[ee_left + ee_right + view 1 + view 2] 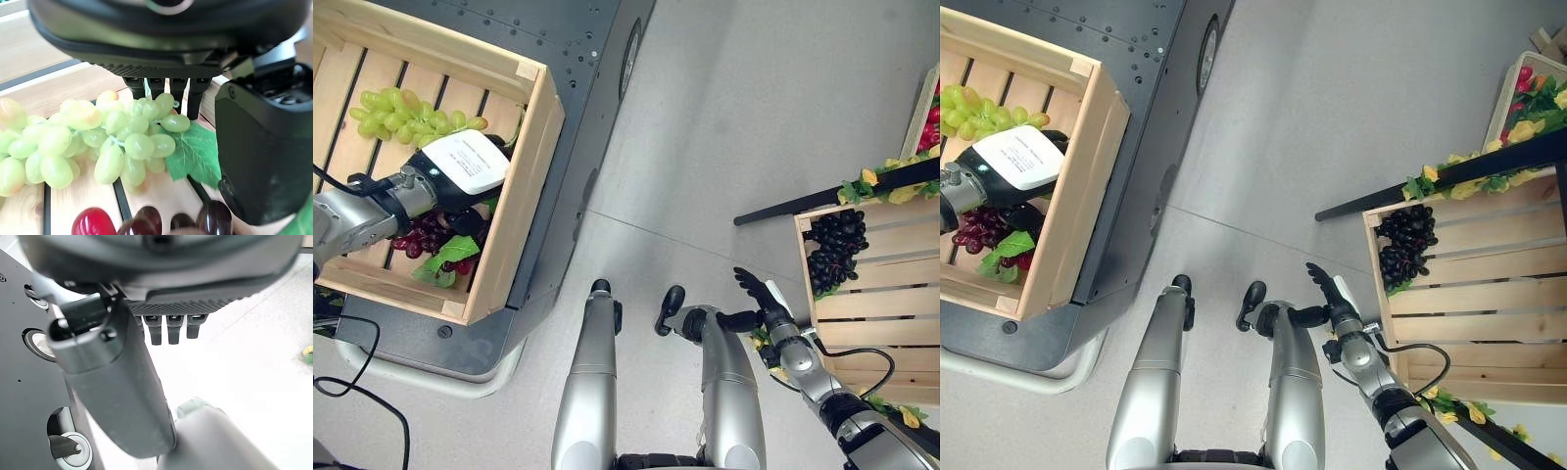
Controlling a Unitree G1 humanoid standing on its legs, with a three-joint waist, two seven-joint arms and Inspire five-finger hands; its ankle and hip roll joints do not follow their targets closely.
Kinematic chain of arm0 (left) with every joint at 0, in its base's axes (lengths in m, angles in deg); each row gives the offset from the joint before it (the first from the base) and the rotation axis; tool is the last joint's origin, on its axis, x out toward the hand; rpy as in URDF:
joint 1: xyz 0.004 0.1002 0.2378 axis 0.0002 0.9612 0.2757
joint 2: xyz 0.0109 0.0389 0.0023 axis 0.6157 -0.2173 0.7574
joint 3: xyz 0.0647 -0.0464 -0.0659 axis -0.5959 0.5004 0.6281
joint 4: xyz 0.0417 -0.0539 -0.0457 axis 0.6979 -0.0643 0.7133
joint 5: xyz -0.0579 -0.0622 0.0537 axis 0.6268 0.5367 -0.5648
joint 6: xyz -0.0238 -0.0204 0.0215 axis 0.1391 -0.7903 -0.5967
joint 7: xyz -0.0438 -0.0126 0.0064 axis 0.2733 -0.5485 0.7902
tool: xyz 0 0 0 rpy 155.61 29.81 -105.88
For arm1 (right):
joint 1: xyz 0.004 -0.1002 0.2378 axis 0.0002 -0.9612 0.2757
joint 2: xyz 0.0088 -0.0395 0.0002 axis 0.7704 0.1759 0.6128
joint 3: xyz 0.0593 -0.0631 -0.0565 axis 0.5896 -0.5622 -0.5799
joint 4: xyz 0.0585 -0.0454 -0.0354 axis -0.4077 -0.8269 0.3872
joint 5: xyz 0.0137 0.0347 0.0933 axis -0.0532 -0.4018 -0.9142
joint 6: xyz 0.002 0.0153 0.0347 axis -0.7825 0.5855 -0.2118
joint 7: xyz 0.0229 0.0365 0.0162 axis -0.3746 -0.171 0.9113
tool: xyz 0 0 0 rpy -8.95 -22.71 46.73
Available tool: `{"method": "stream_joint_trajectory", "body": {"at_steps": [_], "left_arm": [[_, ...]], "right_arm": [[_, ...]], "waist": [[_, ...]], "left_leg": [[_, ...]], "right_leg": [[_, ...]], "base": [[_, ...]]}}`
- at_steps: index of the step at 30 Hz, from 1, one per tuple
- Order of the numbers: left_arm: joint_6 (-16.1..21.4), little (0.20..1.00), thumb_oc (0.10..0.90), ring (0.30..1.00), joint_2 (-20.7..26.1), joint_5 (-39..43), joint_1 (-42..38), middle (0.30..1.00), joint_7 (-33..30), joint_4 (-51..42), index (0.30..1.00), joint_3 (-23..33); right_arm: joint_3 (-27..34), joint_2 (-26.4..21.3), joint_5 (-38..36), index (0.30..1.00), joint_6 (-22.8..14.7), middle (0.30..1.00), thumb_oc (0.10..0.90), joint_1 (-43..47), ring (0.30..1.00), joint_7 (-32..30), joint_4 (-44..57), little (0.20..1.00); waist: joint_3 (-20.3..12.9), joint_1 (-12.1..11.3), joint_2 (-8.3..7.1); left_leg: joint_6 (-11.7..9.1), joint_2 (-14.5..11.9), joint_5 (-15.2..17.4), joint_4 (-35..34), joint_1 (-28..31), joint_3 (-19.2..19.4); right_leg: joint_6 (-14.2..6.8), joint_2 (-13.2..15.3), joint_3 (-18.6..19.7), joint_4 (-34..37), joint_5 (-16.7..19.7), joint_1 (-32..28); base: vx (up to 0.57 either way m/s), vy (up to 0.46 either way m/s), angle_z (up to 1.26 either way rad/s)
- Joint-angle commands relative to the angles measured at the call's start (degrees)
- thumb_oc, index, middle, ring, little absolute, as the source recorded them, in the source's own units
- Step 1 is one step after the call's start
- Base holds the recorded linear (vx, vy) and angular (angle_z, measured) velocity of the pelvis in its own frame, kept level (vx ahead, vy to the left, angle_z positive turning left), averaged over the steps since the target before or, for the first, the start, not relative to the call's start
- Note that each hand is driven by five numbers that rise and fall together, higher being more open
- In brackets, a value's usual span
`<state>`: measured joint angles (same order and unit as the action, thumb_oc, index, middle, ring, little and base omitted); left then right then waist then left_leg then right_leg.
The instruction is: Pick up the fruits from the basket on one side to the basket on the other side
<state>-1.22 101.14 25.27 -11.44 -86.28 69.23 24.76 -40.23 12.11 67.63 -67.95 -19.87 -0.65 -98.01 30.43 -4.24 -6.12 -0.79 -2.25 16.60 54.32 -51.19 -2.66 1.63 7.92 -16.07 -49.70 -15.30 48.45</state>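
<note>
A bunch of green grapes (411, 116) lies at the far end of the left wooden crate (524, 186), with dark red grapes (426, 235) and a green leaf (195, 152) nearer. My left hand (460, 166) hangs inside this crate between the two bunches. It is open, its fingers (161, 88) down beside the green grapes (122, 142), holding nothing. Black grapes (834, 250) lie in the right wooden crate (891, 284). My right hand (759, 294) is open over the floor just left of that crate, fingers straight and empty.
The left crate rests on a dark grey wheeled platform (587, 59). A black bar (803, 204) trimmed with yellow-green leaves runs above the right crate. Another crate with red fruit (928, 122) stands at the far right. Grey floor lies between the crates.
</note>
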Motion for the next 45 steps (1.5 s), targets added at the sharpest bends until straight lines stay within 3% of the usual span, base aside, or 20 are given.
{"method": "stream_joint_trajectory", "body": {"at_steps": [1, 5, 11, 19, 24, 29, 34, 35, 36, 37, 45], "left_arm": [[-10.19, 0.900, 0.800, 0.900, 2.52, 1.22, -5.33, 0.900, -0.76, 1.22, 0.900, 1.88], [-18.97, 0.900, 0.800, 0.900, 2.72, -0.81, -5.03, 0.900, -3.13, 2.92, 0.900, 2.91], [-24.45, 0.900, 0.800, 0.900, 2.89, -2.81, -3.81, 0.900, -5.29, 3.44, 0.900, 5.71], [-25.38, 0.900, 0.800, 0.900, 1.28, -4.89, -1.31, 0.900, -5.60, 4.06, 0.900, 8.77], [-24.09, 0.900, 0.800, 0.900, 0.52, -4.67, -1.71, 0.900, -5.25, 6.55, 0.900, 8.38], [-20.14, 0.900, 0.800, 0.900, 0.03, -2.83, -1.55, 0.900, -3.37, 7.47, 0.900, 8.10], [-20.36, 0.900, 0.800, 0.900, -0.26, -1.52, -1.00, 0.900, -1.36, 7.55, 0.900, 8.16], [-20.94, 0.829, 0.753, 0.829, -0.35, -1.57, -0.82, 0.829, -0.78, 7.66, 0.829, 8.23], [-21.39, 0.486, 0.524, 0.486, -0.47, -1.53, -0.52, 0.486, -0.66, 7.99, 0.486, 8.33], [-21.78, 0.300, 0.400, 0.300, -0.60, -1.29, -0.45, 0.300, -0.45, 8.27, 0.300, 8.35], [-22.73, 0.300, 0.400, 0.300, -1.82, -2.34, -1.85, 0.300, -2.88, 10.81, 0.300, 7.53]], "right_arm": [[2.72, -3.87, -3.69, 0.900, -3.73, 0.900, 0.800, -3.71, 0.900, 1.25, 0.40, 0.900], [2.55, -3.93, -4.83, 0.900, -4.67, 0.900, 0.800, -4.13, 0.900, 1.91, -0.46, 0.900], [1.94, -3.16, -5.66, 0.900, -5.52, 0.900, 0.800, -4.10, 0.900, 1.92, 0.46, 0.900], [1.46, -1.63, -5.52, 0.900, -4.89, 0.900, 0.800, -3.55, 0.900, 1.12, 1.65, 0.900], [1.21, -1.34, -5.62, 0.900, -4.89, 0.900, 0.800, -3.42, 0.900, 0.91, 1.30, 0.900], [1.48, -1.25, -5.18, 0.900, -4.86, 0.900, 0.800, -3.36, 0.900, 0.57, 0.89, 0.900], [1.72, -1.60, -5.07, 0.900, -4.55, 0.900, 0.800, -3.28, 0.900, 0.01, 2.04, 0.900], [1.74, -1.67, -5.02, 0.900, -4.54, 0.900, 0.800, -3.24, 0.900, -0.20, 2.27, 0.900], [1.68, -1.71, -5.03, 0.900, -4.48, 0.900, 0.800, -3.22, 0.900, -0.35, 2.47, 0.900], [1.68, -1.73, -5.10, 0.900, -4.52, 0.900, 0.800, -3.20, 0.900, -0.35, 2.46, 0.900], [1.61, -1.27, -5.49, 0.900, -5.82, 0.900, 0.800, -3.05, 0.900, -0.43, 1.51, 0.900]], "waist": [[-0.63, -0.68, 0.75], [-0.63, -0.88, 0.73], [-0.63, -1.57, 0.35], [-0.63, -2.01, -0.33], [-0.63, -1.81, -0.56], [-0.63, -1.61, -0.48], [-0.63, -1.37, -0.35], [-0.63, -1.33, -0.34], [-0.63, -1.24, -0.35], [-0.63, -1.19, -0.36], [-0.63, -1.00, -0.55]], "left_leg": [[5.18, 2.07, -3.88, -9.67, 2.69, 6.06], [5.37, 2.14, -3.87, -10.31, 2.98, 6.10], [5.44, 2.32, -3.62, -10.12, 2.66, 5.69], [5.64, 2.26, -3.48, -11.05, 3.33, 5.31], [5.74, 2.09, -3.47, -11.24, 3.50, 5.30], [5.75, 2.12, -3.64, -12.14, 3.99, 5.37], [5.72, 2.14, -3.82, -12.36, 3.78, 5.44], [5.68, 2.12, -3.90, -12.41, 3.69, 5.46], [5.63, 2.09, -3.94, -12.43, 3.62, 5.45], [5.62, 2.07, -3.91, -12.39, 3.59, 5.46], [5.59, 1.93, -4.04, -13.07, 4.20, 5.53]], "right_leg": [[-0.77, -1.30, -1.52, 2.16, 2.28, -4.89], [-0.84, -1.28, -1.66, 2.66, 2.51, -5.08], [-1.00, -1.19, -2.16, 2.59, 2.65, -4.99], [-1.19, -1.28, -2.62, 2.86, 2.64, -5.72], [-1.34, -1.25, -2.74, 2.92, 2.83, -5.73], [-1.37, -1.46, -2.65, 3.49, 2.86, -6.03], [-1.30, -1.56, -2.59, 3.73, 2.87, -5.77], [-1.29, -1.57, -2.58, 3.74, 2.90, -5.63], [-1.30, -1.58, -2.55, 3.72, 2.91, -5.48], [-1.30, -1.59, -2.54, 3.68, 2.87, -5.44], [-1.21, -1.60, -2.67, 4.07, 2.79, -6.03]], "base": [[0.00, 0.000, 0.00], [-0.01, 0.006, 0.04], [0.00, 0.000, 0.00], [0.00, -0.005, 0.02], [0.00, 0.000, 0.00], [0.00, 0.000, 0.00], [0.00, 0.000, 0.00], [0.00, 0.000, 0.00], [0.00, 0.000, 0.00], [0.00, 0.000, 0.00], [-0.01, -0.013, 0.00]]}}
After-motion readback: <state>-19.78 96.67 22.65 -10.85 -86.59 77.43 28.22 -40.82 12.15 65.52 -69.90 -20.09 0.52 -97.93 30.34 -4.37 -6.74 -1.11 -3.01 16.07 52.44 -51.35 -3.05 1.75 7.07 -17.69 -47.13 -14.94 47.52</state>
